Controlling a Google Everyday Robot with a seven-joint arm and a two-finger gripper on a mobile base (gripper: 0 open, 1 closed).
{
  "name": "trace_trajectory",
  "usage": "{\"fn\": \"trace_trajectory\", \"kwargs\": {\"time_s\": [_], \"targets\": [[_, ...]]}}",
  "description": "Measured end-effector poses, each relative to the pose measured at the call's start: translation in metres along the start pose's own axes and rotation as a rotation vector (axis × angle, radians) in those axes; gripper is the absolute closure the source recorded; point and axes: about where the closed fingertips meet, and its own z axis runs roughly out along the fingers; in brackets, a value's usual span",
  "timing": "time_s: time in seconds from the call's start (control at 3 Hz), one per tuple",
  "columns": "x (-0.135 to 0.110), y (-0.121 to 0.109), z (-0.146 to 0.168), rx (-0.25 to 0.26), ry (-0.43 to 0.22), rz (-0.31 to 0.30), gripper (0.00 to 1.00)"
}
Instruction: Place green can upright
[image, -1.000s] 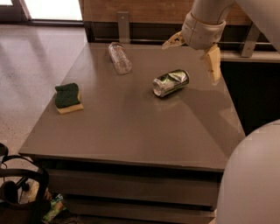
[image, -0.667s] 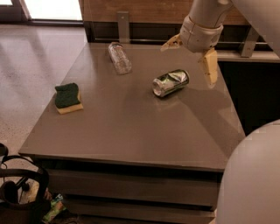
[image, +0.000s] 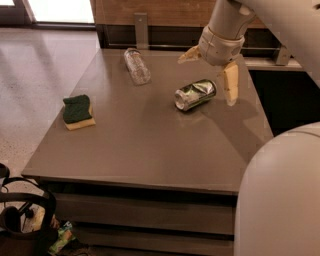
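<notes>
The green can (image: 195, 94) lies on its side on the grey table (image: 150, 145), right of centre, its silver top facing the near left. My gripper (image: 210, 71) hangs above and just behind the can, with its jaws spread wide. One tan finger (image: 230, 83) points down at the can's right side. The other finger (image: 189, 55) sticks out to the left behind the can. Neither finger touches the can.
A clear plastic bottle (image: 137, 65) lies on its side at the back of the table. A green-and-yellow sponge (image: 78, 111) sits at the left. A black bag (image: 22, 220) stands on the floor at the near left. A dark shelf unit (image: 285, 95) is at the right.
My gripper has moved a little to the left and down, closer over the can. The can, bottle and sponge have not moved.
</notes>
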Motion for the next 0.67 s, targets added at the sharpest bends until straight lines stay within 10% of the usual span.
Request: {"fn": "trace_trajectory", "kwargs": {"time_s": [0.67], "targets": [[0.0039, 0.0111, 0.0202, -0.02, 0.029, 0.063, 0.0]]}}
